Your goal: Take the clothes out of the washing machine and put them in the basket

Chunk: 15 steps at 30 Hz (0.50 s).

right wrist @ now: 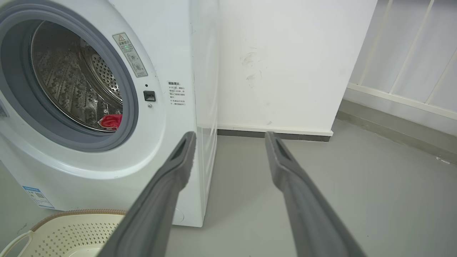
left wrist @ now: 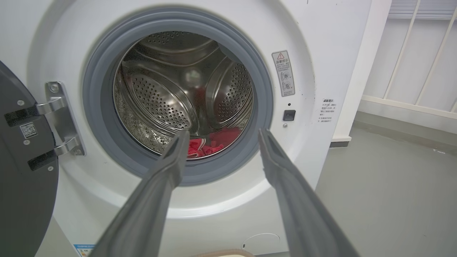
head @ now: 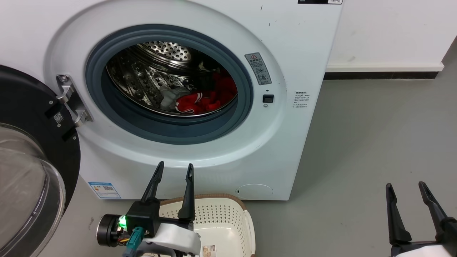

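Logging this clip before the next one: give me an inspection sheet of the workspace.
Surface: grey floor, smooth.
Job's things: washing machine with door open; red clothes in the drum; basket on the floor in front, no clothes seen inside.
Clutter: nothing seen.
Grippers: left gripper open, over the basket, pointing at the porthole; right gripper open, empty, off right.
Cables: wires at the left wrist.
Surroundings: white wall, white railing.

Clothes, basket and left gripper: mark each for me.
clothes (head: 200, 101), head view, on the middle of the red heap.
basket (head: 221, 214), head view, on its perforated back wall.
left gripper (head: 175, 165), head view, midway between its open fingertips.
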{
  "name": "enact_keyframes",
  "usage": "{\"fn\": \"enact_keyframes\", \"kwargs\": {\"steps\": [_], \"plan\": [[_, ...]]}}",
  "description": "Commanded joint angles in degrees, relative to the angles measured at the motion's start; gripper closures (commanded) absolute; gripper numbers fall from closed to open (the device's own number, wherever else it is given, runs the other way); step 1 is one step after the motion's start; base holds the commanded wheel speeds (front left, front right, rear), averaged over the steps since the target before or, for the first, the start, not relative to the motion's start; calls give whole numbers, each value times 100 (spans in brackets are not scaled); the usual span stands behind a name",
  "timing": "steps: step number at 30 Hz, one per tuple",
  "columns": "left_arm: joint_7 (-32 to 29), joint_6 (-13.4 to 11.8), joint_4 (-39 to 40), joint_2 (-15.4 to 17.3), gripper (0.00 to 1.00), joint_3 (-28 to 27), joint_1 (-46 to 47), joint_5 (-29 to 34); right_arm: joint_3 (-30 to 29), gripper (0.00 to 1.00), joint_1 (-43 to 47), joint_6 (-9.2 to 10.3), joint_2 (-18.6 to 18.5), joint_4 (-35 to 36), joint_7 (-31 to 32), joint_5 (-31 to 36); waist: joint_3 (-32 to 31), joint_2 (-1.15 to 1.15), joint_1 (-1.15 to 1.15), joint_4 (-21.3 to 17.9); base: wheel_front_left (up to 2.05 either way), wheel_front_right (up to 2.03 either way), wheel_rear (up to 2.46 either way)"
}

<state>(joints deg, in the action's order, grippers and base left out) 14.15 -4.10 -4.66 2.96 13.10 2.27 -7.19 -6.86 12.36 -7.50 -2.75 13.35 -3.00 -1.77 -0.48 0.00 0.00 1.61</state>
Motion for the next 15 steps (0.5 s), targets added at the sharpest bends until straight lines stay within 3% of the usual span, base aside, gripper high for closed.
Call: {"fn": "enact_keyframes", "kwargs": {"steps": [1,15], "plan": [[45,-36,-2,8,0,24,-64,81,-5,0,61,2,-23,62,-27,81,2,0,0,1,0,0,0],[108,-71,-126,-3,0,18,-65,168,-28,0,117,2,-23,54,-41,220,27,0,0,14,0,0,0]]}}
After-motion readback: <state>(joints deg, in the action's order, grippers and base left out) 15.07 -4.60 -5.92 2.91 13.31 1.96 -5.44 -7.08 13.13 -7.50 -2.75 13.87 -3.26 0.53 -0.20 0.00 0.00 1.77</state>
